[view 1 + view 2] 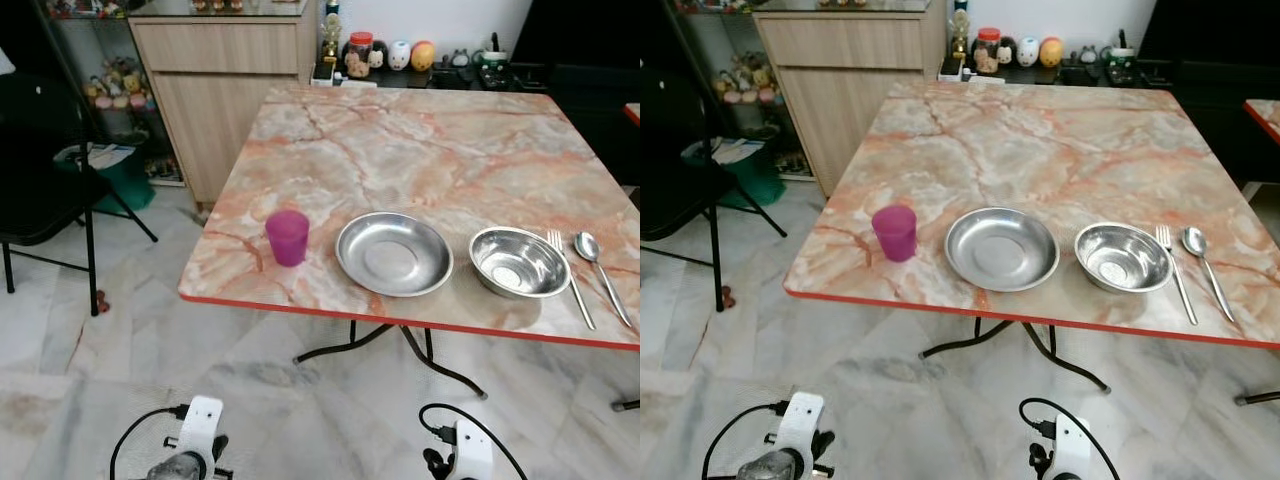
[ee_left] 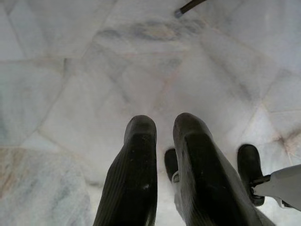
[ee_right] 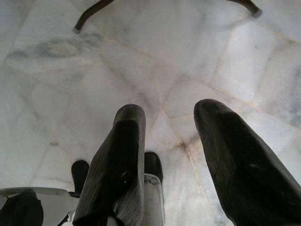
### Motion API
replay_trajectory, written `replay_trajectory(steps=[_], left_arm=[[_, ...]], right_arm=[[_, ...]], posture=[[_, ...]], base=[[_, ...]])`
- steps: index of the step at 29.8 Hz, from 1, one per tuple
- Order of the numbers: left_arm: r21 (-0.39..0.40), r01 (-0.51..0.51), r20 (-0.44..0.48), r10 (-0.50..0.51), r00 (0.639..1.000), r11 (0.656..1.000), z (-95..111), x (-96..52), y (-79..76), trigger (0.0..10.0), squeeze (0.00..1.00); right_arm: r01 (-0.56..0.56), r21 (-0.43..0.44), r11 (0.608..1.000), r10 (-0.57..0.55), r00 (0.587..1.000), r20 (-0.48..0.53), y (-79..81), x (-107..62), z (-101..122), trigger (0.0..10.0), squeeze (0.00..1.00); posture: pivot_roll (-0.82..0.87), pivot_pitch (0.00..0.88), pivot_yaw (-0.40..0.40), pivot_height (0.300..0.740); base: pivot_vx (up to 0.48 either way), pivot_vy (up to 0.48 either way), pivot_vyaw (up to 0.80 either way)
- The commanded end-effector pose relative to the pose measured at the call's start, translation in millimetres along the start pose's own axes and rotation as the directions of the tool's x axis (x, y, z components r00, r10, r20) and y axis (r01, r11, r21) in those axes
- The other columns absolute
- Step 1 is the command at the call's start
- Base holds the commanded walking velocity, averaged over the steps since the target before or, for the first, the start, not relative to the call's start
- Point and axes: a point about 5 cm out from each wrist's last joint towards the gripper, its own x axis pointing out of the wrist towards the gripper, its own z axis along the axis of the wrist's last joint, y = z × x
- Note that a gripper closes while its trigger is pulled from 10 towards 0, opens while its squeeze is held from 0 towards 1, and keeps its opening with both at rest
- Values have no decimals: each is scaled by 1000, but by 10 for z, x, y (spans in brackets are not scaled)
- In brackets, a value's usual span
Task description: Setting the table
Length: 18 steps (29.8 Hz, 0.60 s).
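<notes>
both grippers [image 2: 163, 129] [image 3: 169, 120] hang empty over floor [image 2: 70, 94].

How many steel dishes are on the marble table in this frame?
2. A shallow steel plate sits near the front edge, right of the purple cup. A deeper steel bowl sits to its right, beside the fork and spoon. Nothing seems hidden.

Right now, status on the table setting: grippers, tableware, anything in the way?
Left gripper and right gripper low over floor, open, empty. Purple cup, plate, bowl, fork, spoon lined along table edge. Nothing obstructing.
</notes>
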Motion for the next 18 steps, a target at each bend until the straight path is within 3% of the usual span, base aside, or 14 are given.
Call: replay_trajectory(steps=[1, 9, 18], left_arm=[[27, 5, -18, -5, 1000, 1000, -53, -12, -6, 10000, 0], [22, 6, -15, -6, 1000, 1000, -44, -7, -21, 10000, 0], [29, 8, -4, -8, 1000, 1000, -12, -1, -20, 10000, 0]], right_arm=[[3, -1, 1000, -3, 1000, 5, 1, 0, 4, 10000, 0], [4, -2, 1000, -4, 1000, 6, -2, 0, 6, 10000, 0], [1, -4, 1000, -1, 1000, 5, -1, 0, 5, 10000, 0]], posture=[[45, 0, -23, 740], [45, 0, -23, 740], [46, 0, -21, 740]], base=[[0, 0, 0], [0, -300, 0], [0, 0, 0]])
